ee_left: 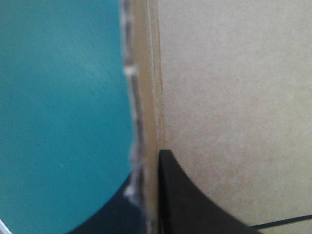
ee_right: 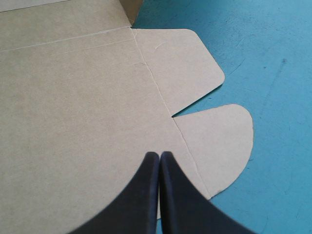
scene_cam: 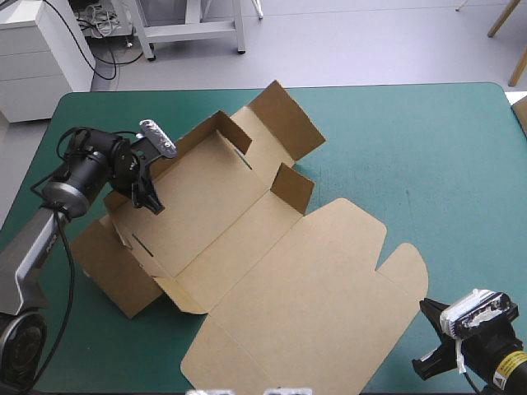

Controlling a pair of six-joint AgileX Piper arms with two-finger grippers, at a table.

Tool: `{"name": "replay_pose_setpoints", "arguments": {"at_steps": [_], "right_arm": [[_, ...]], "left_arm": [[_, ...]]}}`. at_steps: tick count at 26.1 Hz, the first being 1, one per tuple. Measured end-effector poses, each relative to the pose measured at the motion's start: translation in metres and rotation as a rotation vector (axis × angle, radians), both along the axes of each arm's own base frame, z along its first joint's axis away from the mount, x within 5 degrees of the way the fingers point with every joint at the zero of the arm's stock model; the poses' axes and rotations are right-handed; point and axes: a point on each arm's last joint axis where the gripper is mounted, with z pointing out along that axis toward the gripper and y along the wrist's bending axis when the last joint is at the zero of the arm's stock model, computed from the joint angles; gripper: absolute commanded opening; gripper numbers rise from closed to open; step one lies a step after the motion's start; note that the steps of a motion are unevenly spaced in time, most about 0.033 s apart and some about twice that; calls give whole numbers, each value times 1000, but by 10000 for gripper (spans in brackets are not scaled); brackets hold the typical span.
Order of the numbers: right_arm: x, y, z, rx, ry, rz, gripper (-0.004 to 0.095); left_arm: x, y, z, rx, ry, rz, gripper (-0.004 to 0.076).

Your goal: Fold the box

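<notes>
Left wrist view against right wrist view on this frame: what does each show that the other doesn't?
Only the left wrist view: the left gripper shut on a raised wall of the box, its fingers on either side of the board's edge.
Only the right wrist view: the right gripper shut on nothing, and ahead of it the flat lid panel with two rounded tabs.
Both: brown board against the teal-green cover.

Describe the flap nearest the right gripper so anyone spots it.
On the teal-green table, the brown box's lid lies flat. Of two tabs on its right edge, this is the half-round tab beside the right gripper; its neighbour is squarer.
</notes>
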Motion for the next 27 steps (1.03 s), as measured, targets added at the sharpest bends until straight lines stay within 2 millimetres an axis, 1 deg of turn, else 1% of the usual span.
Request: {"name": "replay_pose_setpoints", "arguments": {"at_steps": [1, 5, 6, 7, 12, 15, 18, 21, 25, 27], "right_arm": [[0, 0, 0, 3, 1, -2, -16], [0, 0, 0, 6, 3, -4, -16], [0, 0, 0, 6, 3, -4, -16], [0, 0, 0, 6, 3, -4, -16], [0, 0, 0, 8, 4, -5, -16], [0, 0, 0, 8, 4, -5, -16], [0, 0, 0, 8, 3, -4, -16], [0, 0, 0, 8, 3, -4, -16], [0, 0, 0, 8, 2, -4, -16], [0, 0, 0, 8, 2, -4, -16]], "left_arm": [[0, -16, 6, 26, -48, -63, -8], [-4, -65, 16, 136, -202, -269, -8], [-6, -74, 18, 154, -231, -309, -8], [-10, -89, 21, 174, -271, -370, -8], [-24, -123, 27, 219, -367, -483, -8], [-32, -138, 29, 233, -413, -517, -8], [-39, -150, 27, 235, -452, -538, -8], [-44, -156, 20, 249, -476, -547, -8], [-49, -159, 6, 296, -513, -563, -8], [-54, -162, 0, 323, -537, -577, -8]]}}
